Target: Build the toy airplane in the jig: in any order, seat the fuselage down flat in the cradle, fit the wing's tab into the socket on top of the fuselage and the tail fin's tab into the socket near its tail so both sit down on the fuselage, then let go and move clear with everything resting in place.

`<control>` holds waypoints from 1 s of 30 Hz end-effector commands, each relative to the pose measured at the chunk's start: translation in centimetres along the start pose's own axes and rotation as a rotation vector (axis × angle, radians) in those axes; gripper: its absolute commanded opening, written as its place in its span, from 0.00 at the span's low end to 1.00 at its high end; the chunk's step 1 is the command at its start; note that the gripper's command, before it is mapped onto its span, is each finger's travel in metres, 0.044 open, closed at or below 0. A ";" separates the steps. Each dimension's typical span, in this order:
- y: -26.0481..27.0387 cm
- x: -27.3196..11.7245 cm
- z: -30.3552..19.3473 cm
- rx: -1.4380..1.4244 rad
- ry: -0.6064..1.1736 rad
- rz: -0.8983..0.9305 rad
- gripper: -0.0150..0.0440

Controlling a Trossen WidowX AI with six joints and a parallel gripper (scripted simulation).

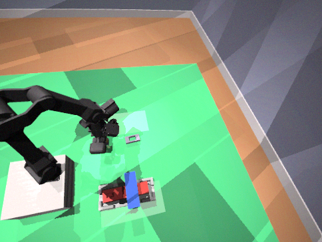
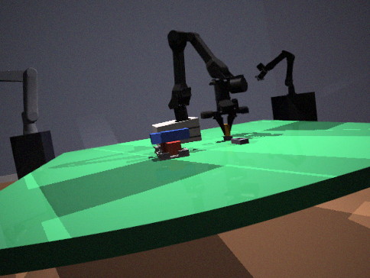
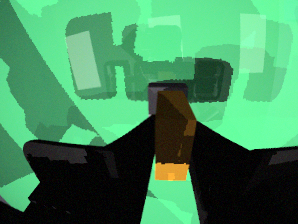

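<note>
The red fuselage (image 1: pixel 109 196) (image 2: pixel 173 148) lies in the light grey jig (image 1: pixel 152 183) (image 2: pixel 181 153). The blue wing (image 1: pixel 132 191) (image 2: pixel 170 136) lies crosswise on top of the fuselage; its tab is hidden. The orange tail fin (image 2: pixel 227 128) (image 3: pixel 171 171) stands upright, apart from the jig. My gripper (image 2: pixel 228 137) (image 3: pixel 169 120) is shut on the fin, low at the table, with one finger on each side of it. A small grey block (image 3: pixel 153 102) shows at the fin's lower end in the wrist view. Whether the fin still rests in it is hidden.
A small grey holder with a rectangular hole (image 1: pixel 128 141) (image 2: pixel 240 141) lies just beyond the gripper, away from the arm's base. The white base box (image 1: pixel 36 189) (image 2: pixel 194 124) stands left of the jig in the top view. Other arms stand in the background.
</note>
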State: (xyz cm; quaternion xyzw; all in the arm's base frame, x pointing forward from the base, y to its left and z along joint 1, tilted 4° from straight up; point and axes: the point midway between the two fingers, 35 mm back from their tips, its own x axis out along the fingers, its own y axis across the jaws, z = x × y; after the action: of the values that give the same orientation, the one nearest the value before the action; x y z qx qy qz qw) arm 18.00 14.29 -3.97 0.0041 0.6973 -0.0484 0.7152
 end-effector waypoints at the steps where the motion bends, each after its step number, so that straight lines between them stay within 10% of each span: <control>1: 0.3 -1.0 0.3 0.009 -0.006 0.005 0.25; 30: 0.5 -9.5 0.6 0.001 -0.012 0.010 0.25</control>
State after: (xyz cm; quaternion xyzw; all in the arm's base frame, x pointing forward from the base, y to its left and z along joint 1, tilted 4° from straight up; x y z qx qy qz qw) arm 18.35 15.28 4.42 0.0040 0.6965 -0.0472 0.7160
